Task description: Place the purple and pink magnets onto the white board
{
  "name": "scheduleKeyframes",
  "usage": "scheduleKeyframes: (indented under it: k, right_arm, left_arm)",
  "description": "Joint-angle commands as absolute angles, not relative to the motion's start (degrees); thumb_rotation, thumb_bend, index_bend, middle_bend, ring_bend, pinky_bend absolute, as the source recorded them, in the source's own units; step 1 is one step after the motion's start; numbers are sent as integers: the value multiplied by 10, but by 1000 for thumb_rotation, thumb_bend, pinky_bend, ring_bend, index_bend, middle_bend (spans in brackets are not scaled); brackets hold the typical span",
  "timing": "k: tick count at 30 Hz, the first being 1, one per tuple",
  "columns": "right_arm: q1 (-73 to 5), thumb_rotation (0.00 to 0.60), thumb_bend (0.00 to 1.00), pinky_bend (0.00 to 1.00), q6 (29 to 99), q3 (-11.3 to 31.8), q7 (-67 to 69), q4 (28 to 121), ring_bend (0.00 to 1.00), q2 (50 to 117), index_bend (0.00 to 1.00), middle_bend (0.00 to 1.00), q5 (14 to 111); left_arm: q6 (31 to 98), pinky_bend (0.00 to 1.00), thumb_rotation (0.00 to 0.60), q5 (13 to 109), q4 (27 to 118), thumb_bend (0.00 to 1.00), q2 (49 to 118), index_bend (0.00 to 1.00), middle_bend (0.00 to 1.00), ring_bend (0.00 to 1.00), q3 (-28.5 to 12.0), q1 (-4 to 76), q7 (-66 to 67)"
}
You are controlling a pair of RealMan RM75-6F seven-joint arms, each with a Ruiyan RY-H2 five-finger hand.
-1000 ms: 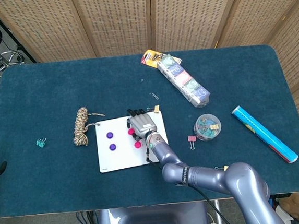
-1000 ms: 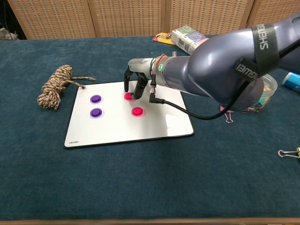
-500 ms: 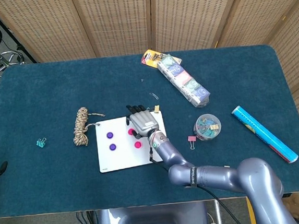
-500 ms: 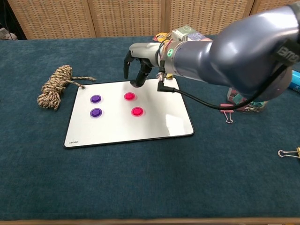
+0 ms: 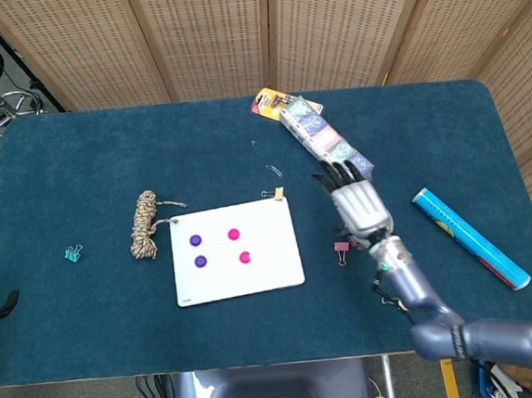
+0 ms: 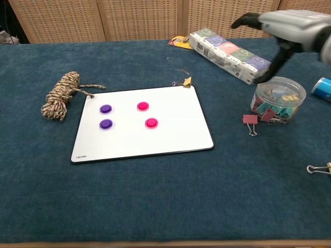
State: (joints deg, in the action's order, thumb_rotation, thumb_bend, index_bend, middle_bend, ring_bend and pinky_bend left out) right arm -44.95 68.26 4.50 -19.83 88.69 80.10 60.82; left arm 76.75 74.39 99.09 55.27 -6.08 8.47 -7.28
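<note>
A gold clip [image 6: 319, 168] lies nearest, at the right edge of the blue surface [image 6: 155, 206] in the chest view. Beyond it sits the white board [image 6: 170, 129], flat on the surface, its near-left corner printed with small dark text. Two purple magnets [image 6: 106, 117] stand on the board's left part, one behind the other, and two pink magnets [image 6: 147, 114] stand to their right, the nearer one set slightly further right. All four rest on the board, apart from each other. A small yellow clip [image 6: 185, 81] touches the board's far right corner.

Left of the board lies a coiled rope [image 6: 61, 95], one loose end reaching the board's far left corner. In the head view a teal clip [image 5: 72, 255] lies well to the left of the rope.

Right of the board a pink clip [image 6: 250, 121] lies just beside a clear tub [image 6: 277, 101] of coloured clips. The right hand [image 6: 282, 28] hangs above the tub, holding nothing, its fingers [image 5: 336, 172] spread and extended away from the robot. Behind the tub lies a long pack [image 6: 227, 49] of boxed items, with a yellow packet [image 6: 179, 39] at its far end. A blue tube [image 5: 469, 237] lies near the right edge. The left hand shows only at the left edge of the head view.
</note>
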Motion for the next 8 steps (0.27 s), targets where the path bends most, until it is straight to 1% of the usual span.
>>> scheduleKeyframes:
  k: [1,5,8]
  right_arm:
    - [-358,600,0,16,759,-23,-128,923,0,722,0,0,689]
    - [-290,600,0,0,806,-62,-80,930,0,672,0,0,735]
    - [-256,600,0,0,834,-72,-59,922,0,659,0,0,750]
  left_arm:
    - [794,0,600,753,989,313,565,0,0,0,-62,73,-78]
    - [823,0,600,774,983,313,573,0,0,0,-56,57,-89]
    - [840,0,600,785,982,313,575,0,0,0,-54,49,-89]
